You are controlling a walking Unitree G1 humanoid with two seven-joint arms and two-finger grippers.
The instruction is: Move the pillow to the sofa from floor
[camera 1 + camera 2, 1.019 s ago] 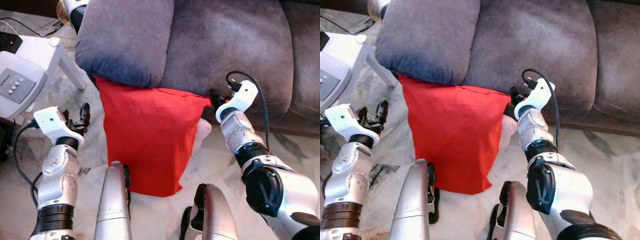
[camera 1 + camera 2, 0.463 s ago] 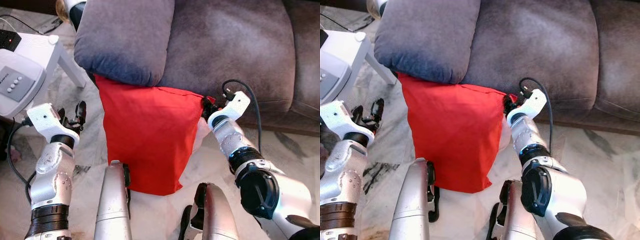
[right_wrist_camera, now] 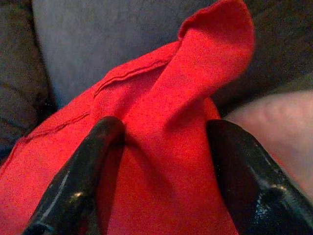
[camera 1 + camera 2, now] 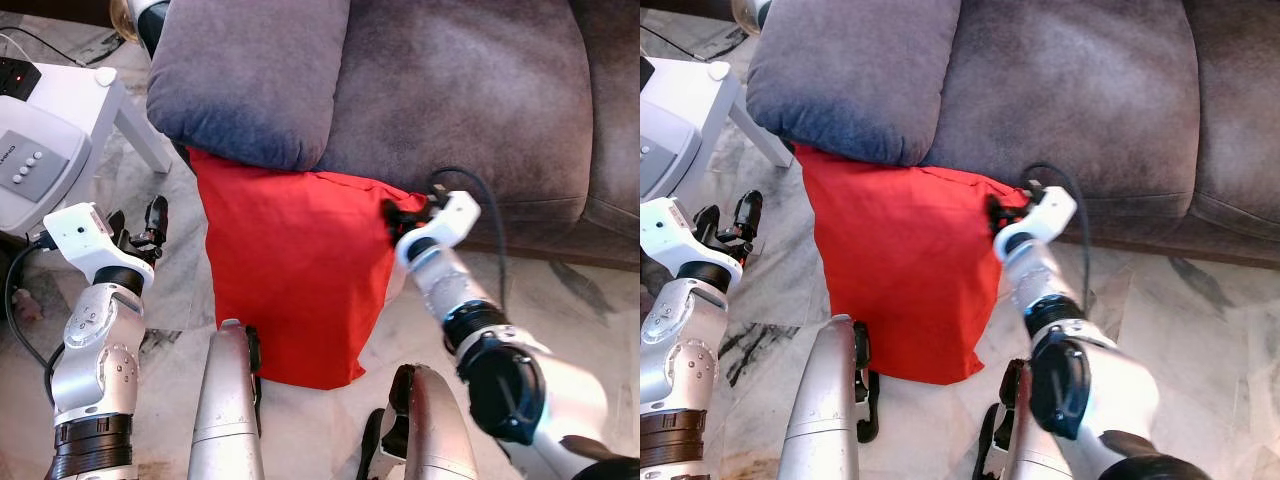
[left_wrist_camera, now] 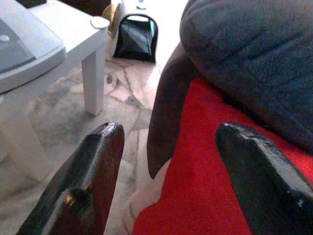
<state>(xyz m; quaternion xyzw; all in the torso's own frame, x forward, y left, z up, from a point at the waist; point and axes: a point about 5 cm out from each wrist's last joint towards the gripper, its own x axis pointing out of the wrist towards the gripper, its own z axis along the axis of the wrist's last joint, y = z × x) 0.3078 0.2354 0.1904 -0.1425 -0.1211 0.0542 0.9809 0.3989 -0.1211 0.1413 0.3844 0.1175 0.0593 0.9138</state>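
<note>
Red pillow (image 4: 295, 275) stands on the marble floor (image 4: 590, 300), leaning against the front of the grey sofa (image 4: 470, 90), its top tucked under a grey cushion (image 4: 245, 80). Right gripper (image 3: 161, 161), fingers spread, straddles the pillow's upper right corner. Left gripper (image 5: 171, 166), fingers spread, hangs near its left edge beside a white table (image 4: 85, 100).

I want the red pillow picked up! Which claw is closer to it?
The right claw: its fingers straddle the red pillow's top corner. The left claw hangs open beside the pillow's other side, apart from it.
</note>
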